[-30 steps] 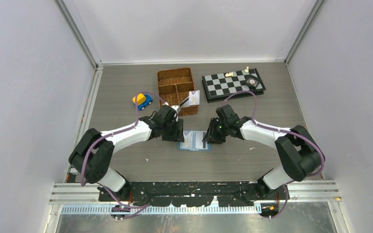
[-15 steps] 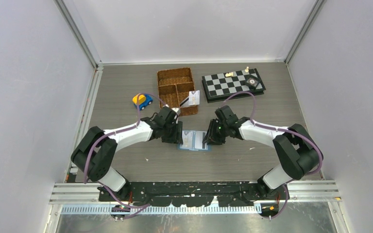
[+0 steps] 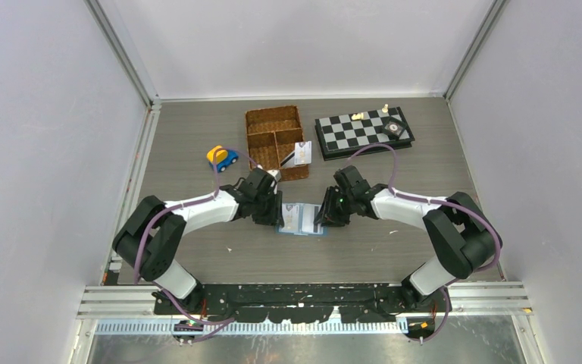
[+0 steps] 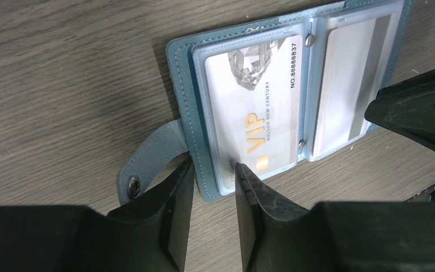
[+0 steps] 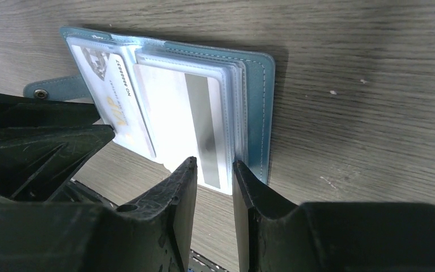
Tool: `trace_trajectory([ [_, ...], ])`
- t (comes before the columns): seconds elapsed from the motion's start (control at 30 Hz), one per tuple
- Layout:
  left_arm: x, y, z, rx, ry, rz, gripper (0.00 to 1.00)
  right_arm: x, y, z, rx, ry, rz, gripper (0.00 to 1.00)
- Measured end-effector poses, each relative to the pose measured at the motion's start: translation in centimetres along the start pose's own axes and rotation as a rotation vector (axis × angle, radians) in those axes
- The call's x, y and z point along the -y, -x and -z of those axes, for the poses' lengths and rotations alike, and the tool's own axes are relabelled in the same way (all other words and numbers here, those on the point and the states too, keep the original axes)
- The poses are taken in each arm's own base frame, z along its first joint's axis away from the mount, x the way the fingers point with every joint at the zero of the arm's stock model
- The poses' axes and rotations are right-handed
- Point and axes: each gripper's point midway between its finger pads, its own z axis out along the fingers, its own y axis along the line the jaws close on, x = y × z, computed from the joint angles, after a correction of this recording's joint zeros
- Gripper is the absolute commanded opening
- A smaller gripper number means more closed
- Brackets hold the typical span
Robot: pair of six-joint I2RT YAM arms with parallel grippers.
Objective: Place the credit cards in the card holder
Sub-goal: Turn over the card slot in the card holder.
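the left pincer (image 4: 214, 170) has its jaws a little apart, astride the near rim of the card holder (image 4: 177, 79), one finger (image 4: 175, 209) just beside the snap tab (image 4: 153, 158). whether it really bites the rim i cannot tell. the right pincer (image 5: 214, 163) is also narrowly apart, with the edge of the clear pocket leaves in its gap. grip or mere contact, i cannot tell.

the holder lies open and flat near the middle of the worktop (image 4: 62, 85), between both pincers. a white vip card (image 4: 255, 96) sits in its left pocket and a grey-striped card (image 5: 204, 124) in its right. two more cards lean at the near right corner of the wicker basket (image 3: 273, 133), towards the far edge.

risks, as i judge them:
- the pockets are thin, glossy film, so a pinch could crease them or slip off.
- the wood-grain worktop looks smooth, so a sideways tug may drag the light holder instead of opening a pocket.
- the stitched teal cover is soft and hinged, so it may fold shut if a rim is lifted.
- the cards are stiff and slick, and one could slide out of a tilted pocket.
- the pincers are close together and could knock into each other.
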Motion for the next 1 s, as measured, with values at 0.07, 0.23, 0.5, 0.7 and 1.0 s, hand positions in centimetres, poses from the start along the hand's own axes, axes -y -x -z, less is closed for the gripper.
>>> trace_trajectory([
  [0.07, -0.03, 0.02, -0.03, 0.001, -0.003, 0.01, 0.32, -0.12, 0.01, -0.04, 0.001, 0.007, -0.007, 0.34],
  [0.23, -0.07, 0.09, -0.09, 0.006, -0.007, 0.016, 0.3, -0.59, 0.02, -0.2, 0.003, 0.037, -0.021, 0.34],
  [0.5, -0.16, 0.08, -0.13, 0.006, -0.007, 0.02, 0.29, -0.95, 0.09, -0.26, 0.006, 0.057, -0.033, 0.34],
  [0.7, -0.21, 0.06, -0.14, 0.006, -0.007, 0.023, 0.28, -0.99, 0.08, -0.32, 0.008, 0.062, -0.034, 0.34],
  [1.0, -0.22, 0.08, -0.13, 0.006, -0.008, 0.025, 0.27, -1.02, 0.15, -0.13, 0.016, 0.06, -0.032, 0.3],
])
